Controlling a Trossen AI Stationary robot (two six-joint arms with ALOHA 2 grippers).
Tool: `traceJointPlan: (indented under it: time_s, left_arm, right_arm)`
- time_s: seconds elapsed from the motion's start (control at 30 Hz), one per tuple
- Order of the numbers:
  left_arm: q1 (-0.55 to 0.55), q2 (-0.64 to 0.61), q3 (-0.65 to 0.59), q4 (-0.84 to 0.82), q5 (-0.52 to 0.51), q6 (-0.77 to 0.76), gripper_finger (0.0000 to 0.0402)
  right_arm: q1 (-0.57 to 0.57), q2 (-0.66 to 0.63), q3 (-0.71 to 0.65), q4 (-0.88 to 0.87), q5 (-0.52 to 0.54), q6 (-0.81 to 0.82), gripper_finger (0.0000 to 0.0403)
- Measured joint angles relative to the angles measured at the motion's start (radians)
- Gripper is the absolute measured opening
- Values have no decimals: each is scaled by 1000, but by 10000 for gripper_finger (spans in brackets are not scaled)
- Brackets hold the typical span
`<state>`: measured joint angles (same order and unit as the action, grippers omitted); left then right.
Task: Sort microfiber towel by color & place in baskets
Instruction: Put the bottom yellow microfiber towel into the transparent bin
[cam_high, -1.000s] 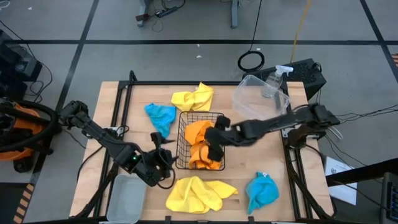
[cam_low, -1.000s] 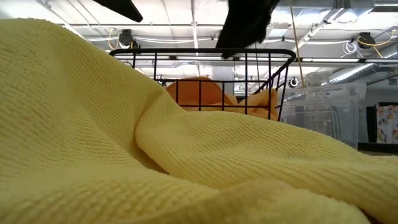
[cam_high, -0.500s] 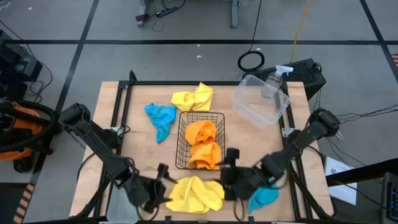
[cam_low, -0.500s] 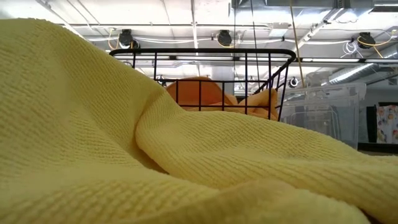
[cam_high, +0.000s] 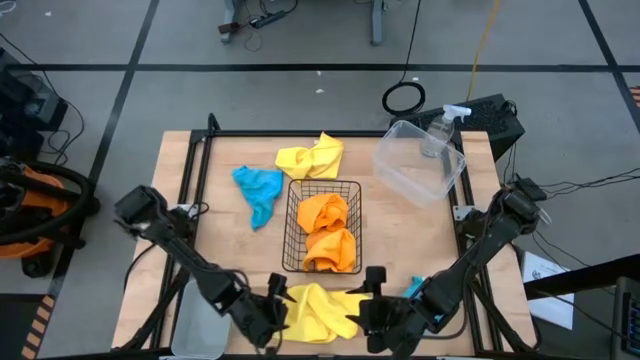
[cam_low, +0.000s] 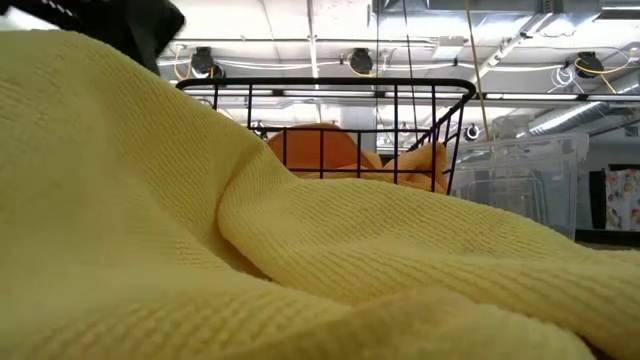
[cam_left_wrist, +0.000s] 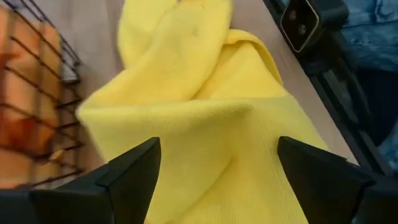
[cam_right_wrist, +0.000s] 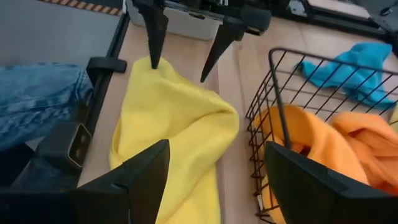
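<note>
I had the wooden table (cam_high: 190, 170) on a grey workshop floor crossed by black tape lines, and I could read no labels or writing anywhere. At the bottom centre of the high view lay a yellow towel (cam_high: 318, 309), with both arms at it. My left gripper (cam_high: 272, 313) sat at its left edge, fingers spread wide over the cloth. My right gripper (cam_high: 368, 312) sat at its right edge, fingers also apart and holding nothing. In the low view this towel filled much of the lower frame and blocked most of the table. Just right of the right gripper, a teal towel (cam_high: 416, 290) showed only partly from under the arm. The pale tray (cam_high: 197, 322) sat at the lower left, behind the left arm. In mid-frame stood the black wire basket (cam_high: 292, 222) with two orange towels (cam_high: 326, 231) inside. Above it to the left lay another teal towel (cam_high: 258, 187), and above it a second yellow towel (cam_high: 311, 155). At the upper right was the clear tub (cam_high: 417, 164), with a spray bottle (cam_high: 440, 132) beside it.
</note>
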<state>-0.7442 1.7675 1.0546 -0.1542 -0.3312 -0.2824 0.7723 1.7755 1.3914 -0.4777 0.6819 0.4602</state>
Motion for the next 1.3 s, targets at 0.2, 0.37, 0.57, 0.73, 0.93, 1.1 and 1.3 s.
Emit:
traceJointPlan:
  time_s: [0.2,0.37,0.57,0.73,0.93,1.1,1.3]
  left_arm:
    - [68,93,0,68,116,0,329]
    - [114,154,0,66,170,-13,309]
    - [129,195,6,89,206,1,200]
    - [129,198,5,94,238,27,60]
    - [122,156,-1,75,249,41,22]
    - [106,86,-3,77,244,88,10]
    - [89,-5,-2,89,187,186,10]
  right_arm:
    - [0,23,0,-2,0,3,254]
    - [0,23,0,10,3,-1,254]
    - [0,23,0,18,3,3,254]
    - [0,23,0,20,3,0,254]
    - [0,23,0,35,3,0,254]
    - [0,23,0,36,3,0,254]
    - [0,23,0,42,3,-5,254]
